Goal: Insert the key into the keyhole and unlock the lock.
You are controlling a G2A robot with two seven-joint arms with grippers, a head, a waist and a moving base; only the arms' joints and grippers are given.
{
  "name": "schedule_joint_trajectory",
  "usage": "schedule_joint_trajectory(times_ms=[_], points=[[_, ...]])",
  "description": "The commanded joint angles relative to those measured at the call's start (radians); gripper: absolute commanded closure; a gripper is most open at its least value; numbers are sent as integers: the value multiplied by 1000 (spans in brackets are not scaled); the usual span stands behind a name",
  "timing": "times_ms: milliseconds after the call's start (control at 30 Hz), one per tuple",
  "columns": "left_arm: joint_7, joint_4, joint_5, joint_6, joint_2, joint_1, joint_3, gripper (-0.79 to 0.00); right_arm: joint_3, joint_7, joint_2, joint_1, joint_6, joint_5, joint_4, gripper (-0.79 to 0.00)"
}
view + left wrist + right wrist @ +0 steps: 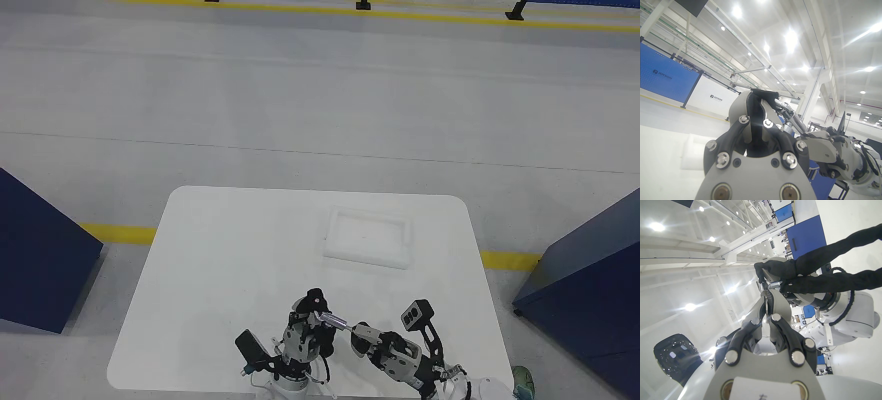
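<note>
Above the near edge of the counter [200, 300], the left end effector [761, 98] clamped the one lock [786, 110]. The right end effector [765, 294] pinched the one key [766, 307], its tip at the lock. A tilted key might jam or slip in that pinch. One white tray [367, 238] lay well beyond.

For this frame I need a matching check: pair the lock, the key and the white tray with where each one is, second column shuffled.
Things:
1. lock
2. key
3. white tray

Places:
A. lying on the table, apart from both grippers
B. clamped in the left gripper
C. clamped in the right gripper

Pairs: 1-B, 2-C, 3-A.
</note>
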Motion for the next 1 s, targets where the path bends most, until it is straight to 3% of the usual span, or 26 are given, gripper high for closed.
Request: schedule_joint_trajectory(times_ms=[0,67,533,967], points=[[-1,-1,-4,-4,0,0,0,0,0,0,0,0,0,0,0,0],[-1,-3,-8,-5,0,1,-1,0,-2,-3,0,0,4,2,1,0],[-3,-5,-12,-5,0,1,-2,0,14,28,2,34,320,283,34,0],[-2,-4,-6,-3,1,-1,-2,0,34,24,5,60,529,465,57,0]])
